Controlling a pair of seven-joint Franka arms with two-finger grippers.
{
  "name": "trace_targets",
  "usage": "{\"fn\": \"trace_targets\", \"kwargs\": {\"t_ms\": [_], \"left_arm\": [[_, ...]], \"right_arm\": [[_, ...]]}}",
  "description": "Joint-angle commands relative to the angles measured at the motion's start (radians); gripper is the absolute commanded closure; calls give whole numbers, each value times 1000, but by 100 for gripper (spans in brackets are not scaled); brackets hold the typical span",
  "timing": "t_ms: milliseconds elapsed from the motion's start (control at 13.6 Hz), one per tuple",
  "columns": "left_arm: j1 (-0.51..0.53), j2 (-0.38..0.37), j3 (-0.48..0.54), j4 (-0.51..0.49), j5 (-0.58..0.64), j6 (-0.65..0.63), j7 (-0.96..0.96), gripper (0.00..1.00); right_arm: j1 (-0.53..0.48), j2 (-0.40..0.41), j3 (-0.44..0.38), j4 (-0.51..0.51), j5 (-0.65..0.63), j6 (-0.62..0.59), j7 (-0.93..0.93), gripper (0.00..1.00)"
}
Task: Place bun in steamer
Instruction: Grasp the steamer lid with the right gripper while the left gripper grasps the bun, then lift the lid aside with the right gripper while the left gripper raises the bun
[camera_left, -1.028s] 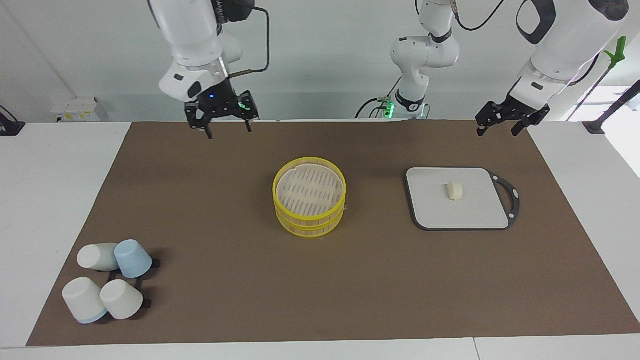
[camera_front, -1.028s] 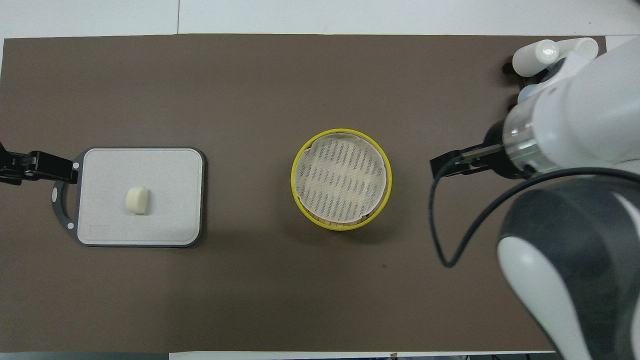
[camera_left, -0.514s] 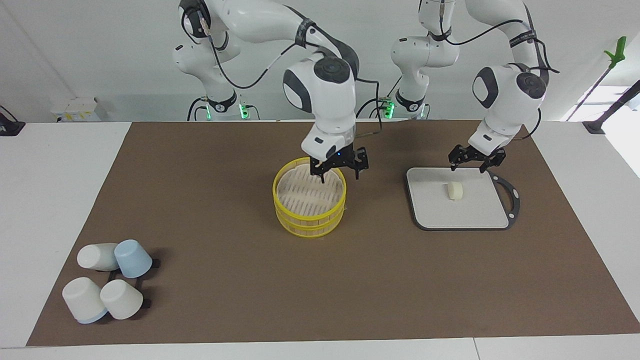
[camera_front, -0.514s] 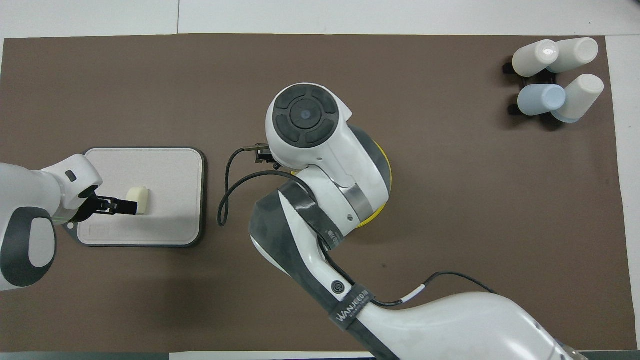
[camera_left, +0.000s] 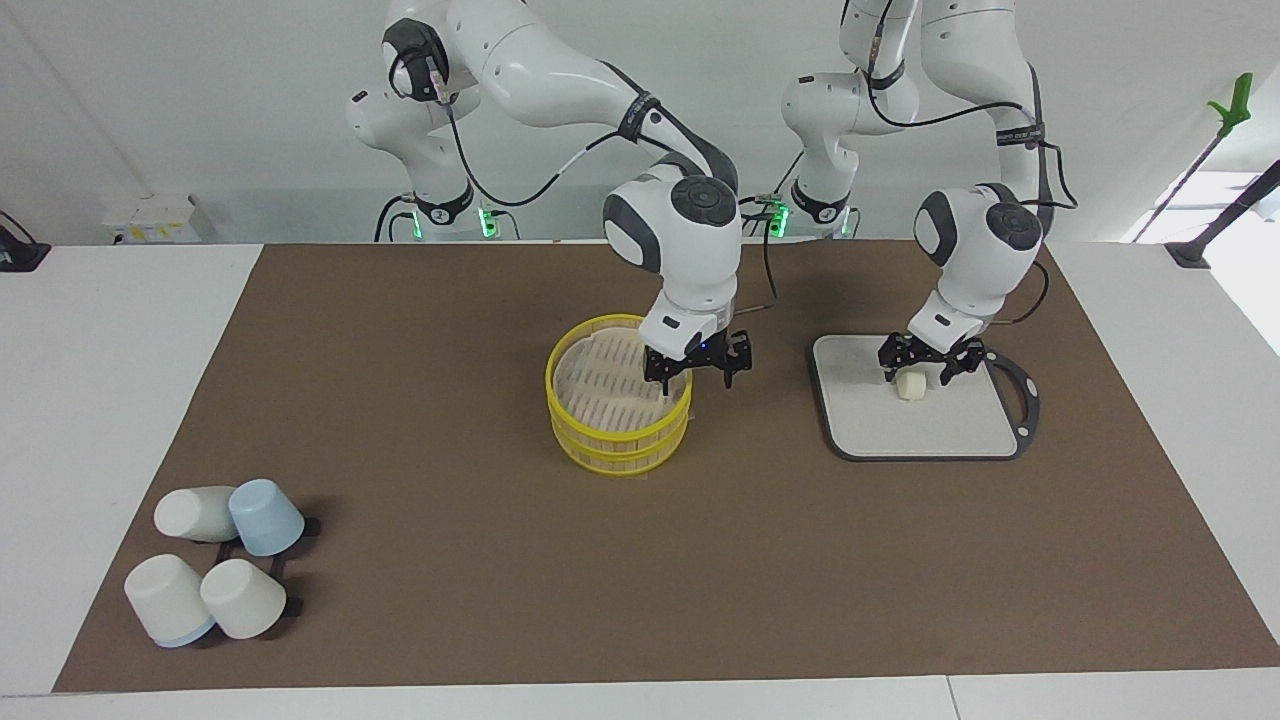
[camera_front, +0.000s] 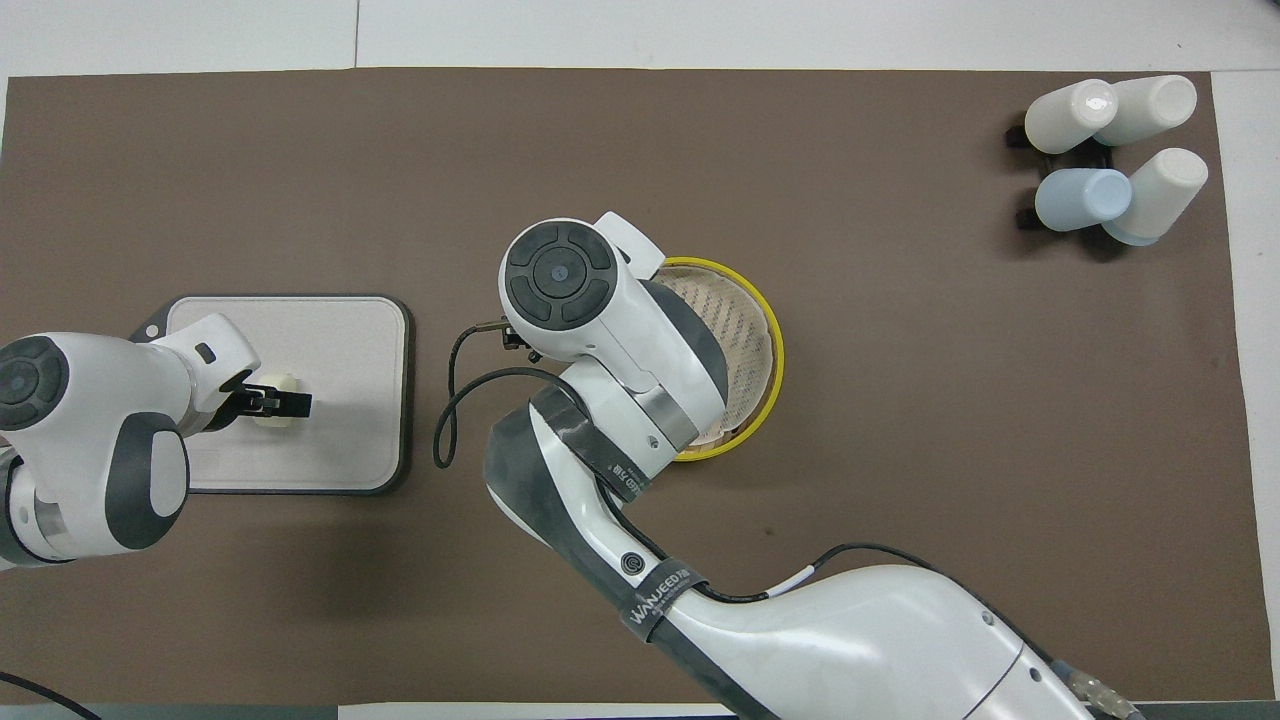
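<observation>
Facing view: bun (camera_left: 910, 386) sitting on grey board (camera_left: 925, 425), toward left arm's end of table, on the half of the board nearer the robots. Left gripper (camera_left: 917, 372) down over bun, fingers spread and straddling it, one each side; contact not readable, bun not lifted. Steamer (camera_left: 619, 408) mid-mat on brown mat (camera_left: 400, 400), well apart from board, two yellow-rimmed tiers stacked, pale slatted lid (camera_left: 605, 378) on top. Right gripper (camera_left: 697, 375) low at steamer's rim on the side facing the board, fingers apart, one fingertip inside the rim over the lid, the other outside it; holding nothing, rim contact unclear. Four cups (camera_left: 215, 560), white and blue, clustered at right arm's end, at the mat edge farthest from the robots. Overhead view: left gripper (camera_front: 275, 403) coming in across board (camera_front: 340, 400), black fingers bracketing bun (camera_front: 272, 417), bun mostly covered, only cream edges showing beside the fingers; gap open, grip not confirmed. Right arm's wrist housing over most of steamer (camera_front: 755, 350), right gripper hidden under it, finger state unreadable here. Exposed arc of yellow rim and slatted lid (camera_front: 735, 330) on the side toward the cups (camera_front: 1110, 150). Cups at mat corner, well apart from steamer.
</observation>
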Motion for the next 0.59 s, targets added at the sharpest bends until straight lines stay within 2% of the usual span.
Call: {"fn": "trace_targets", "kwargs": {"t_ms": [0,73,147,220,367,514], "left_arm": [[-4,-8,3,-13,5,24,10,27],[-4,-8,3,-13,5,24,10,46],[-4,-9,3,-13,5,24,10,63],[-4,-9,3,-13,5,22,10,74],[-4,-8,3,-4,5,10,8,76],[-4,-6,3,53,2,-71,7,75]], "right_arm": [[1,-43,-2,-66,-10,18,-11,63],[3,-44,-2,-68,-8,13,-11,86],[3,-44,-1,-65,-2,8,-11,100],[1,-44,-2,-52,-8,-8,-11,100],[-14,-40,-5,13,-22,-115,-14,100],[-72,-57,-2,87,-34,-224,-81,100]]}}
